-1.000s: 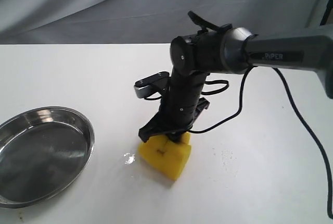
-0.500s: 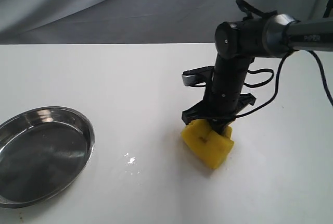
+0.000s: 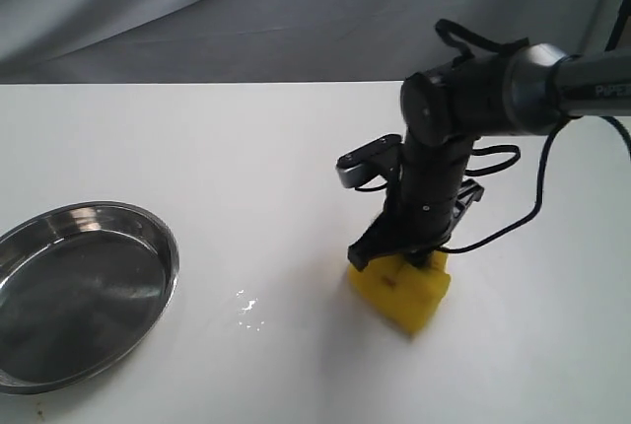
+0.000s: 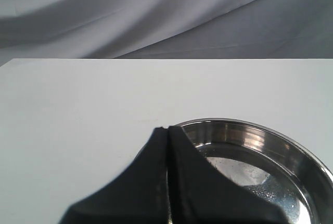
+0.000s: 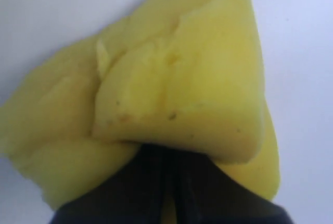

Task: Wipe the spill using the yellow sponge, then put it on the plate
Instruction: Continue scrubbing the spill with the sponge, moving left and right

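Fingertips of the black right claw [image 3: 405, 258] vanish into the thick yellow foam sponge [image 3: 404, 294]; well apart from it, the round shiny steel plate [image 3: 170, 254] runs off frame.

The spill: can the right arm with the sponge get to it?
Probably yes: only bare table lies between the yellow sponge, clamped in the right pincer, and the spill.

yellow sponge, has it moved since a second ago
Yes. The yellow sponge has slid to the right in the exterior view, away from the plate and the spill, which stayed put.
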Controlling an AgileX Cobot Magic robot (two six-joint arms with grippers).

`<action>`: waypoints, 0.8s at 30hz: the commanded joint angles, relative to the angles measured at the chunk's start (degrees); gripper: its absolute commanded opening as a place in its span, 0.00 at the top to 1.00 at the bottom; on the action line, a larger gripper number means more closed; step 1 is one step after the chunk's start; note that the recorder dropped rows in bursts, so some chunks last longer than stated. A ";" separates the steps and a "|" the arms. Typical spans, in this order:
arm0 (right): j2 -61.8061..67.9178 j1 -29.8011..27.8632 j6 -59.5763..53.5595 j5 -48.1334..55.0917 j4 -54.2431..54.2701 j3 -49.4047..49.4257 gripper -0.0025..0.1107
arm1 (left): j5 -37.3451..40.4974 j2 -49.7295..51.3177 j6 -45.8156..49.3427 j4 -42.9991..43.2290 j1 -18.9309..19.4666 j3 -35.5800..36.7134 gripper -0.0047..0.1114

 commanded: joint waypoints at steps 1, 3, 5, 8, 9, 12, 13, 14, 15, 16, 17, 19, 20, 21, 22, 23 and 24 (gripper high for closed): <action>2.40 7.37 -2.06 4.09 1.53 2.50 0.98 | -0.39 -0.14 -0.45 0.09 -0.24 0.23 0.96; 2.40 10.72 -2.40 2.86 1.96 2.50 0.98 | -0.39 -0.14 -0.45 0.09 -0.24 0.23 0.96; 2.40 13.78 -3.20 2.20 2.57 2.50 0.98 | -0.39 -0.14 -0.45 0.09 -0.24 0.23 0.96; 2.40 17.29 -6.48 1.52 6.66 2.50 0.98 | -0.39 -0.14 -0.45 0.09 -0.24 0.23 0.96; 2.36 18.38 -7.90 1.25 8.47 2.50 0.98 | -0.39 -0.14 -0.45 0.09 -0.24 0.23 0.96; 2.01 20.99 -12.36 0.77 13.25 2.50 0.98 | -0.39 -0.14 -0.45 0.09 -0.24 0.23 0.96; 2.01 21.70 -13.53 0.67 14.11 2.50 0.98 | -0.39 -0.14 -0.45 0.09 -0.24 0.23 0.96; 1.97 22.54 -14.52 0.27 14.97 2.50 0.98 | -0.39 -0.14 -0.45 0.09 -0.24 0.23 0.96; 1.88 23.36 -15.30 0.21 15.40 2.18 0.98 | -0.39 -0.14 -0.45 0.09 -0.24 0.23 0.96; 1.88 24.13 -15.74 0.21 15.51 1.51 0.98 | -0.39 -0.14 -0.45 0.09 -0.24 0.23 0.96; 1.88 24.83 -15.87 0.21 15.51 0.76 0.98 | -0.39 -0.14 -0.45 0.09 -0.24 0.23 0.96; 1.88 25.74 -15.87 0.21 15.28 -1.17 0.98 | -0.39 -0.14 -0.45 0.09 -0.24 0.23 0.96; 1.88 25.71 -15.87 0.04 14.98 -1.93 0.98 | -0.39 -0.14 -0.45 0.09 -0.24 0.23 0.96; 1.88 25.71 -15.87 -0.09 14.43 -2.92 0.98 | -0.39 -0.14 -0.45 0.09 -0.24 0.23 0.96; 2.02 25.71 -15.87 -0.21 13.58 -3.70 0.98 | -0.39 -0.14 -0.45 0.09 -0.24 0.23 0.96; 2.02 25.45 -15.50 -0.21 11.66 -4.73 0.98 | -0.39 -0.14 -0.45 0.09 -0.24 0.23 0.96; 2.02 25.04 -14.78 -0.21 10.18 -5.24 0.98 | -0.39 -0.14 -0.45 0.09 -0.24 0.23 0.96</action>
